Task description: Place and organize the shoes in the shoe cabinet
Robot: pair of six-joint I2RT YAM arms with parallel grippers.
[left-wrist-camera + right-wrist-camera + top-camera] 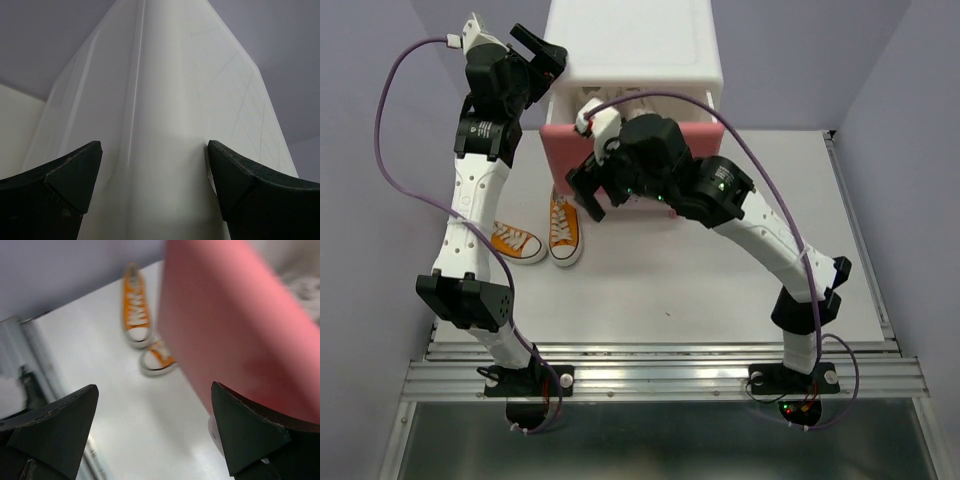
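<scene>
The white shoe cabinet (632,40) stands at the back of the table, its salmon-pink drawer (565,150) pulled open. Two orange sneakers (515,242) (565,228) lie on the table left of the drawer front; they also show in the right wrist view (136,315) (157,359). My right gripper (588,192) is open and empty just in front of the pink drawer front (235,325). My left gripper (538,48) is open, its jaws straddling the cabinet's front left corner. Something pale lies in the drawer (638,102), mostly hidden by my right arm. The white sneakers do not show clearly.
Grey-violet walls close in on the left, back and right. A metal rail (660,375) runs along the near table edge by the arm bases. A purple cable (390,130) loops out from the left arm.
</scene>
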